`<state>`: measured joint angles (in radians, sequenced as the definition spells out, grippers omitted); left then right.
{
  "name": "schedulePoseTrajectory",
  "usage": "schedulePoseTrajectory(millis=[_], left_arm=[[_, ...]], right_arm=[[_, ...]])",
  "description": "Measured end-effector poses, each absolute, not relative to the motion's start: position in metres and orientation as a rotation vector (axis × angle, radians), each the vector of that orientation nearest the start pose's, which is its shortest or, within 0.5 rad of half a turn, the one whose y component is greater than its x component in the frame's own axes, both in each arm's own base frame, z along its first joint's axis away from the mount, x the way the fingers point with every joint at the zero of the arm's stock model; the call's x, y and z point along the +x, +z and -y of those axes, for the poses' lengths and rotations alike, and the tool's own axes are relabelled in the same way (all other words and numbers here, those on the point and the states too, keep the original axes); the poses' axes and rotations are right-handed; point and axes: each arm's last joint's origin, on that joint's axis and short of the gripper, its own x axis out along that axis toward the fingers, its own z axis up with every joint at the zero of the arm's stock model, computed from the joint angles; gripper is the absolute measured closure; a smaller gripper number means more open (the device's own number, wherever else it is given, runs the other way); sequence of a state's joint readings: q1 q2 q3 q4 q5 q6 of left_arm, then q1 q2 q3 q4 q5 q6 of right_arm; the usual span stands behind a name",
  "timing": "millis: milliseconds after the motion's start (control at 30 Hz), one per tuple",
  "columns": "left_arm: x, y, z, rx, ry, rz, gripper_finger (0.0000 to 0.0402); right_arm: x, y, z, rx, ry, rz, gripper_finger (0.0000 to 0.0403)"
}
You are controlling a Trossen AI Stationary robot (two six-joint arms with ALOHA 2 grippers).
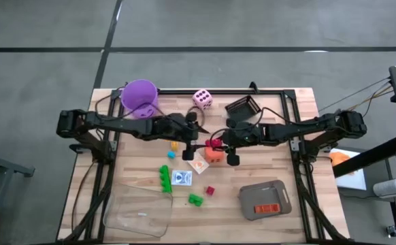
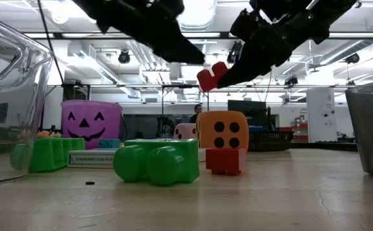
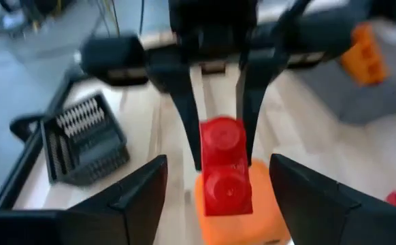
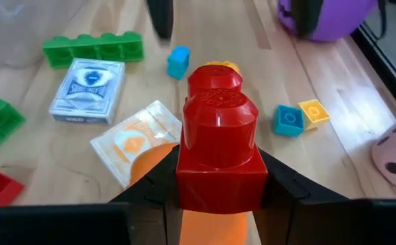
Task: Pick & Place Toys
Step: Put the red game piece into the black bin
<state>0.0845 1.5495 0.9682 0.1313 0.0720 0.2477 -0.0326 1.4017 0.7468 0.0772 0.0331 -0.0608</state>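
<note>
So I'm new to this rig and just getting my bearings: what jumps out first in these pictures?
The red brick stands out first: the right tool holds it above the table's middle, over the orange die, with the open left tool facing it closely. Next, the purple bucket at the far left edge, and the grey tray near the front right.

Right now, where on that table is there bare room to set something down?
Bare wood lies between the purple bucket and the clear container, and between the black rack and the grey tray. The middle is crowded with bricks, card packs and both grippers.
</note>
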Motion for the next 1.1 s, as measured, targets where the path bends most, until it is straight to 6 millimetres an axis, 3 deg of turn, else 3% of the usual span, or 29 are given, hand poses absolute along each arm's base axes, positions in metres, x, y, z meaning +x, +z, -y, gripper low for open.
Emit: schedulePoseTrajectory(millis=[233,500,733,967,1100], left_arm=[[0.287,0.237,-0.022,0.166,-0.023,-0.188,0.0139],[0.248,0.226,-0.019,0.107,0.007,-0.160,0.0138],[0.242,0.214,-0.019,0.093,0.030,-0.196,0.0138],[0.242,0.213,-0.019,0.090,0.033,-0.195,0.0138],[0.242,0.213,-0.019,0.087,0.034,-0.195,0.0138]], right_arm=[[0.284,0.202,0.006,-0.032,0.093,-0.409,0.0280],[0.263,0.191,-0.014,0.007,0.261,-0.305,0.0280],[0.227,0.198,-0.049,0.110,0.349,-0.489,0.0280],[0.177,0.227,-0.079,0.206,0.206,-0.844,0.0280],[0.157,0.242,-0.097,0.280,0.175,-0.955,0.0280]])
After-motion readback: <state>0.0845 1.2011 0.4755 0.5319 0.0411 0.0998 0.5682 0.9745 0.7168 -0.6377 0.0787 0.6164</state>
